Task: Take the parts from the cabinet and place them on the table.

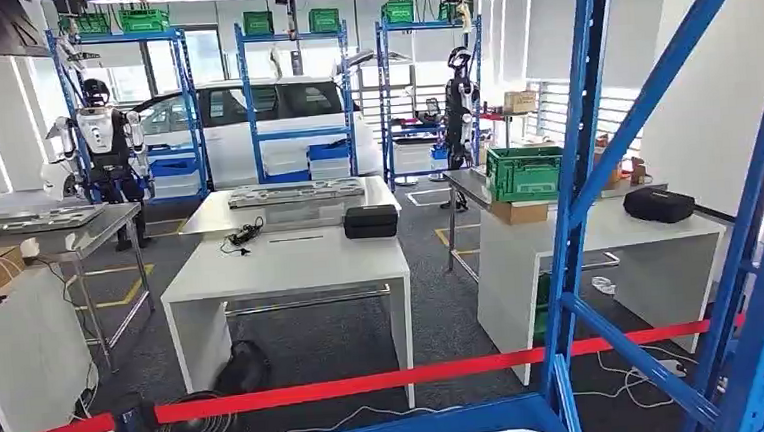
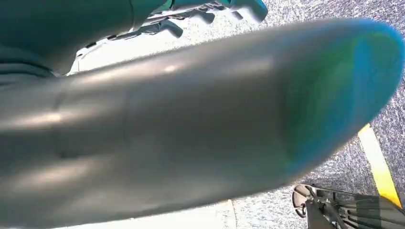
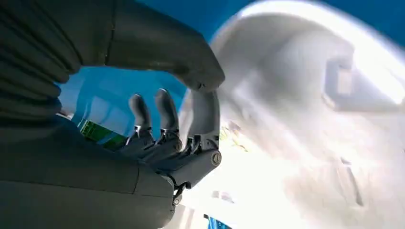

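Reaching for the first pick, by the look of it, with nothing yet set down. Seeing the right hand (image 3: 176, 138) curled, thumb tip meeting the index finger, holding nothing, just beside a large white moulded plastic part (image 3: 305, 119) lying blurred inside the blue steel cabinet frame (image 1: 568, 215); cannot tell whether touching. Cannot tell the state of the left hand (image 2: 157, 133), a blurred grey bulk above speckled floor. Probably calls next for closing on the part's rim, lifting clear of the blue uprights, then carrying it to the white rectangular surface (image 1: 291, 267), well apart beyond the red barrier tape (image 1: 368, 382).
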Robot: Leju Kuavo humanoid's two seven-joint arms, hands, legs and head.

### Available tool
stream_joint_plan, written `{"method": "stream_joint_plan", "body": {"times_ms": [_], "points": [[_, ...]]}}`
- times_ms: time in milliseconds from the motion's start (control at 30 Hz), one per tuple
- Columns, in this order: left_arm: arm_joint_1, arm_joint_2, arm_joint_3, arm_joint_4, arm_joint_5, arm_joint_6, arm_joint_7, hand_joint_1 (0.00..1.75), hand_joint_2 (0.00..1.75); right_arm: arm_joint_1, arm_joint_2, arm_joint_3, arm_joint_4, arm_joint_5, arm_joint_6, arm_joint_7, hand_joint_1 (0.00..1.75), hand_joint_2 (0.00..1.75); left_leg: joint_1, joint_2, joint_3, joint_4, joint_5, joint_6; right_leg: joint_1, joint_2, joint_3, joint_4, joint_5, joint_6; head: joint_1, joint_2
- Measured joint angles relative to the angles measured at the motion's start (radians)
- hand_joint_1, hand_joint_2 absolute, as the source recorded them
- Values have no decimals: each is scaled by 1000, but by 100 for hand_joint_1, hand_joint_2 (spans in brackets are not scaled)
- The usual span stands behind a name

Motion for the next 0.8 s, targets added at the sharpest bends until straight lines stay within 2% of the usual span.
{"method": "stream_joint_plan", "body": {"times_ms": [200,267,367,467,500,533,567,667,767,800], "points": [[0,0,0,0,0,0,-6,0,0,2,0,-1,1,0,5,-7,147,175,0,0,2,0,0,0,0,0,1,0,0,0,0,0],[0,0,0,0,0,0,-8,0,0,2,0,-1,1,0,5,-8,162,175,0,0,2,0,0,0,0,0,1,0,0,0,0,0],[0,0,0,0,0,0,-9,0,0,4,0,-2,1,0,5,-9,175,175,0,0,3,0,0,0,0,0,1,0,0,0,0,0],[0,0,0,0,0,-2,-8,0,0,6,0,-2,1,1,4,-14,175,175,0,0,3,0,0,0,0,0,2,0,0,0,0,0],[0,0,0,0,0,-3,-8,0,0,8,0,-2,0,1,3,-21,110,175,0,0,3,0,0,0,0,0,2,0,0,0,0,0],[0,0,0,0,-2,-5,-8,0,0,11,0,-2,-2,2,2,-27,0,175,0,0,4,0,0,0,0,0,3,0,0,0,0,0],[0,0,0,0,-2,-8,-8,0,0,14,2,-3,-7,3,-3,-32,0,0,0,0,4,0,0,0,0,0,4,0,0,0,0,0],[0,0,0,0,-2,-8,-8,0,0,36,5,-6,-51,5,-43,-47,0,0,0,0,4,0,0,0,0,0,4,0,0,0,0,0],[1,1,0,0,-2,-10,-11,0,0,61,7,-10,-167,13,-112,-61,0,0,0,1,4,0,0,0,0,0,3,0,0,0,0,0],[1,1,0,0,-1,-10,-11,0,0,63,7,-11,-203,13,-114,-60,0,0,0,1,4,0,0,0,0,0,3,0,0,0,0,0]]}}
